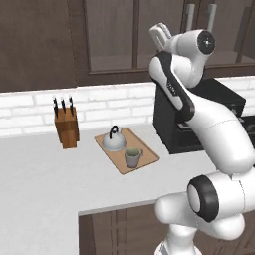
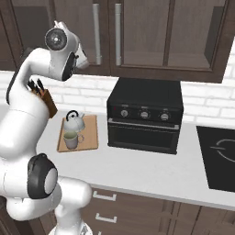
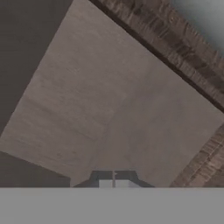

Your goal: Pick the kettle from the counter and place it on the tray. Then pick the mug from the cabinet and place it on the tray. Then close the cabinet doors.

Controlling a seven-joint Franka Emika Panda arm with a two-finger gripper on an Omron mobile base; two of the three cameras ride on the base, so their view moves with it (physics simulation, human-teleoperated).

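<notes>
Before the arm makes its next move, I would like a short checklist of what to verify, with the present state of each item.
1. Kettle on the tray: ok, it stands at the tray's far end.
2. Mug on the tray: ok, upright, just in front of the kettle.
3. Gripper empty: ok, fingertips together with nothing between them.
4. Cabinet doors closed: they look flush in the right base view, the two handles side by side; ok.
5. Gripper clear of the doors: cannot tell; the hand view shows a door panel close ahead.

Shut cabinet doors before fingers
</notes>
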